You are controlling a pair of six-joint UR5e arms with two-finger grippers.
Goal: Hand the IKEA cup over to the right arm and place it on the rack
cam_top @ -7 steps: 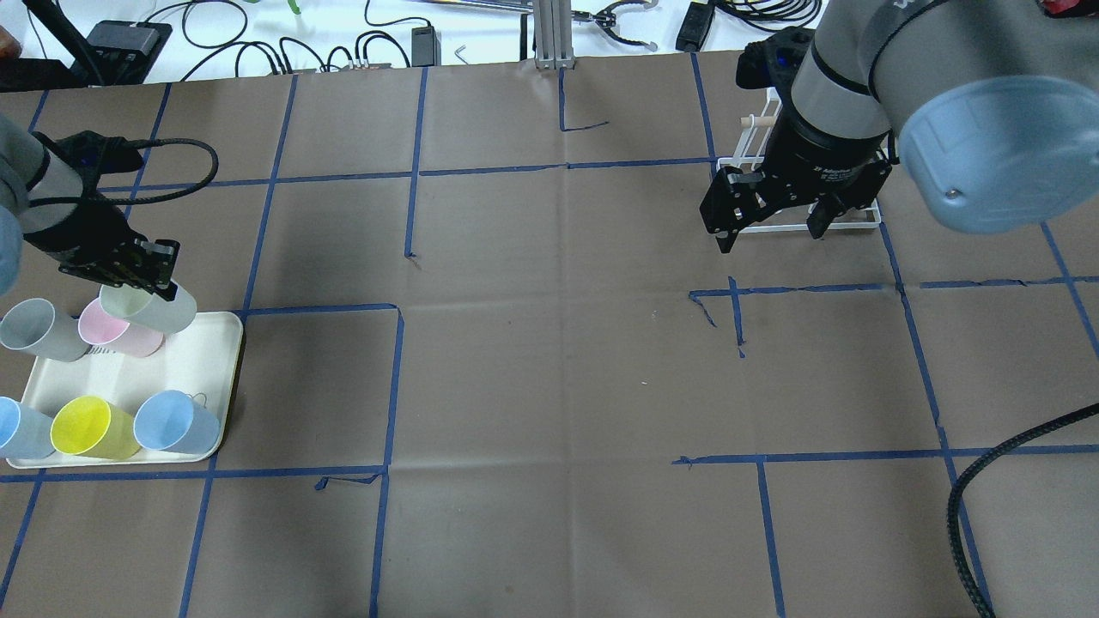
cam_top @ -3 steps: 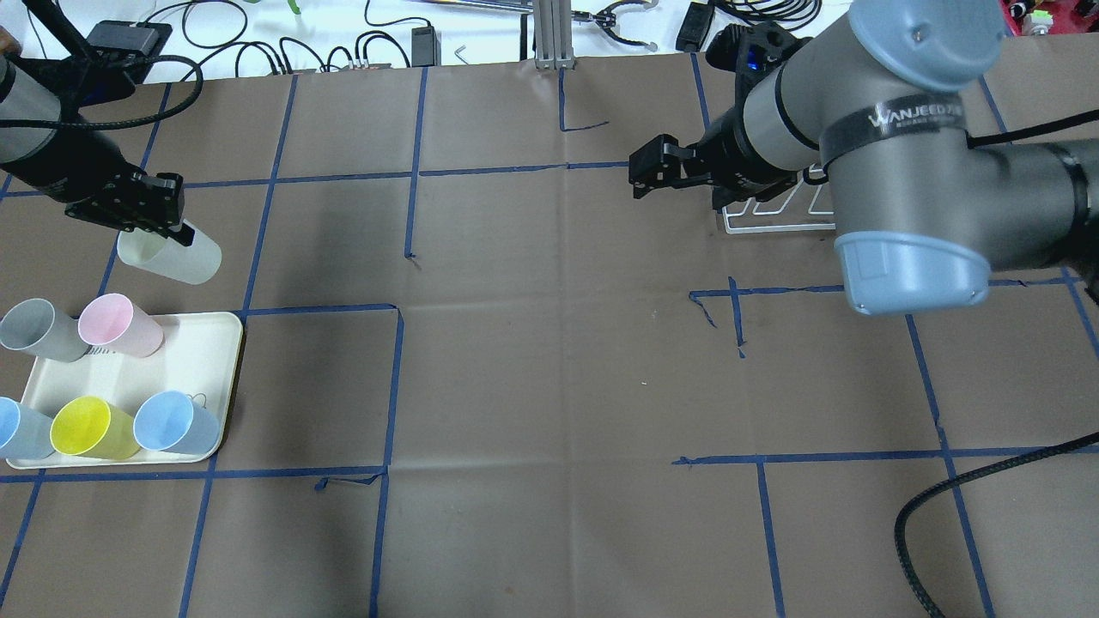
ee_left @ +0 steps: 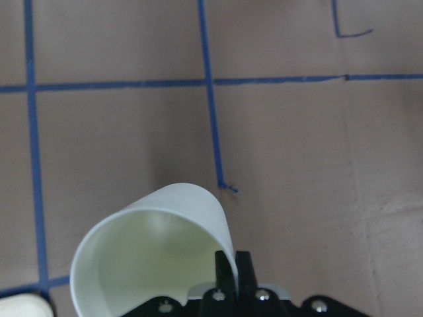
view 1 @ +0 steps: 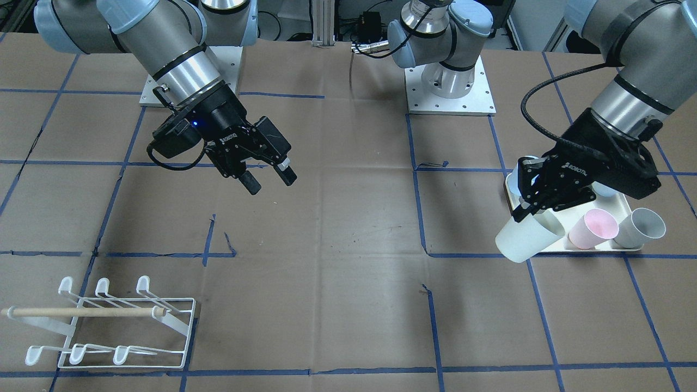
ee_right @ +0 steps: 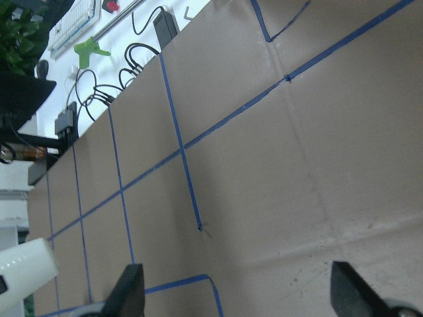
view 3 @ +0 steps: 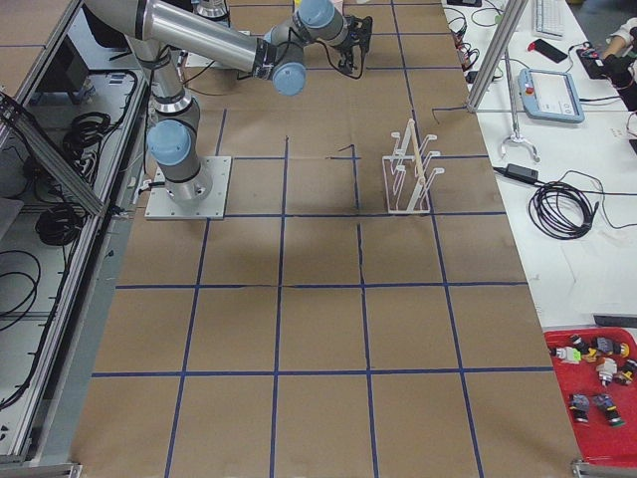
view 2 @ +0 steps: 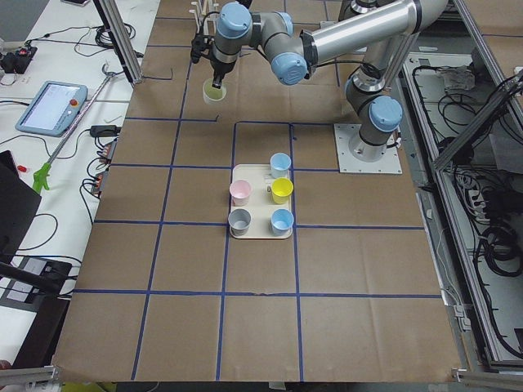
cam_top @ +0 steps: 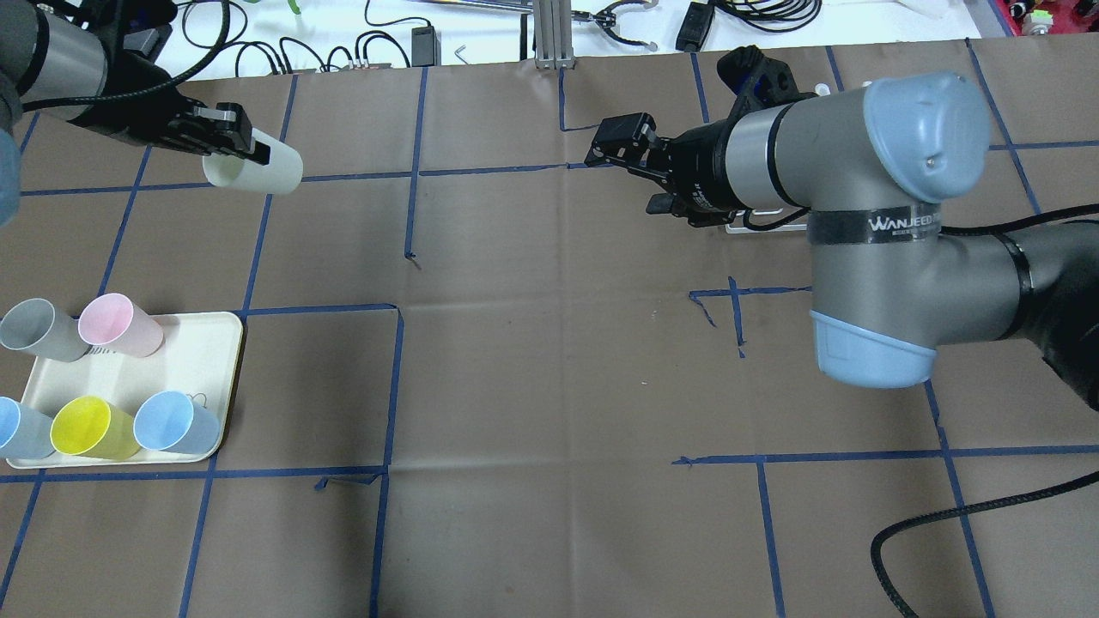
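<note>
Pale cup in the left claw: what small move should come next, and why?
Probably swing the cup toward the middle of the table. The left claw is shut on its rim, while the right claw is open and points its way, with a wide gap between them.

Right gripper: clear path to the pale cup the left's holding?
Probably yes. The right gripper is open and faces the pale cup; only open table lies between. The left gripper pinches just the rim, leaving the base end free.
</note>
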